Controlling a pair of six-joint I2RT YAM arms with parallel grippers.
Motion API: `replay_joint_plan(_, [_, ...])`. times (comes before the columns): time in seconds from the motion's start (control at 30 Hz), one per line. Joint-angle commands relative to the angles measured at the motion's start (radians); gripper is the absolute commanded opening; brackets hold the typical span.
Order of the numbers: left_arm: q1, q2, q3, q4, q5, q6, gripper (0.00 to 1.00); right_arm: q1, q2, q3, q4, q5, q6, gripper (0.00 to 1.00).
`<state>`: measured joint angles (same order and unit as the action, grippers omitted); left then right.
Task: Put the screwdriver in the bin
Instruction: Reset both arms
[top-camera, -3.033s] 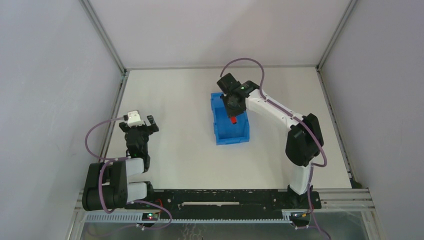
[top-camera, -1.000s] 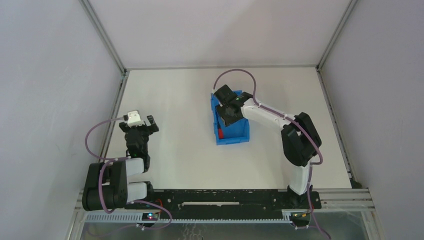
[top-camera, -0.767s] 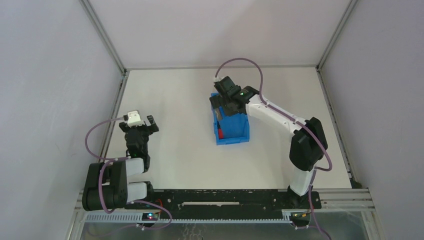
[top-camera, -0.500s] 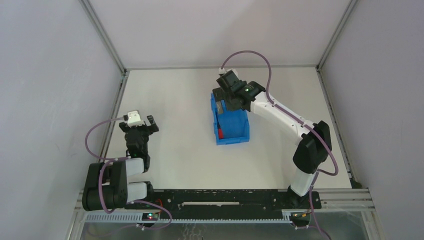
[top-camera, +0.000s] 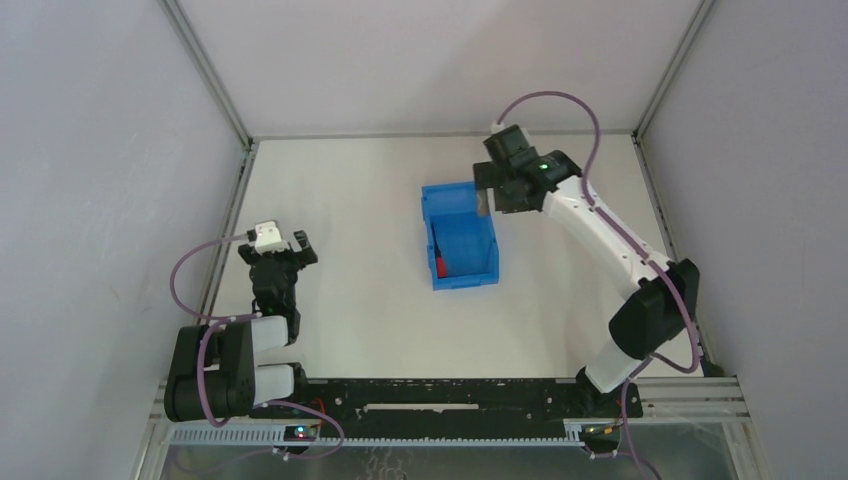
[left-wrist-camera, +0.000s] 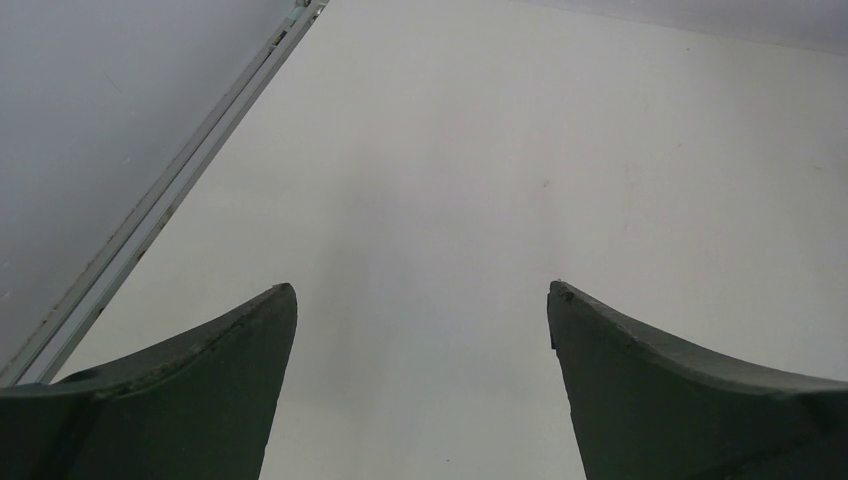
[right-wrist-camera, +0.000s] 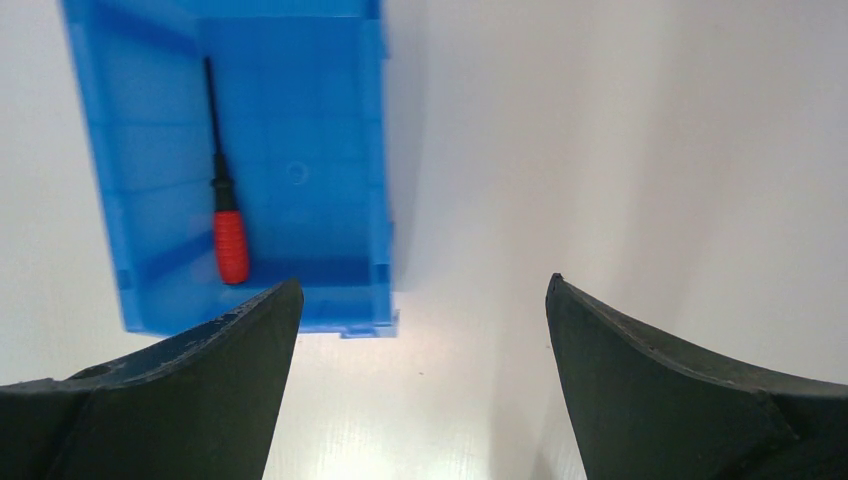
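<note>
Top view: screwdriver (top-camera: 441, 264) lies inside bin (top-camera: 470, 232), along left wall, red handle toward near end. Right pincer (top-camera: 489, 201) hovers by bin's far right corner, spread, empty. Left pincer (top-camera: 282, 247) spread, near table (top-camera: 340, 220) left edge

Left wrist: fingers wide apart over table

Right wrist: fingers wide apart, nothing between; bin with screwdriver upper left
</note>
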<state>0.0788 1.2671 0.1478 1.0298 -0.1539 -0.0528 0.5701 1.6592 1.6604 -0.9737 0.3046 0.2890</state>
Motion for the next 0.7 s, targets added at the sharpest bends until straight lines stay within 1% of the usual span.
replay_joint_plan(0.0, [-0.007,-0.01,0.041,0.029,-0.012,0.016,1.0,-0.099,-0.105,-0.058,-0.015,-0.056,-0.041,1.0])
replay_joint_plan(0.23, [-0.006,-0.011,0.041,0.028,-0.011,0.016,1.0,-0.305,-0.203,-0.158,0.007,-0.151,-0.134,1.0])
replay_joint_plan(0.33, [-0.007,-0.01,0.041,0.029,-0.011,0.017,1.0,-0.378,-0.226,-0.188,0.009,-0.161,-0.163,1.0])
replay_joint_plan(0.53, [-0.007,-0.011,0.041,0.028,-0.01,0.016,1.0,-0.527,-0.289,-0.258,0.058,-0.235,-0.162,1.0])
replay_joint_plan(0.6, [-0.007,-0.01,0.042,0.029,-0.011,0.016,1.0,-0.56,-0.31,-0.275,0.072,-0.245,-0.164,1.0])
replay_joint_plan(0.67, [-0.007,-0.01,0.041,0.029,-0.011,0.016,1.0,-0.564,-0.321,-0.285,0.073,-0.237,-0.176,1.0])
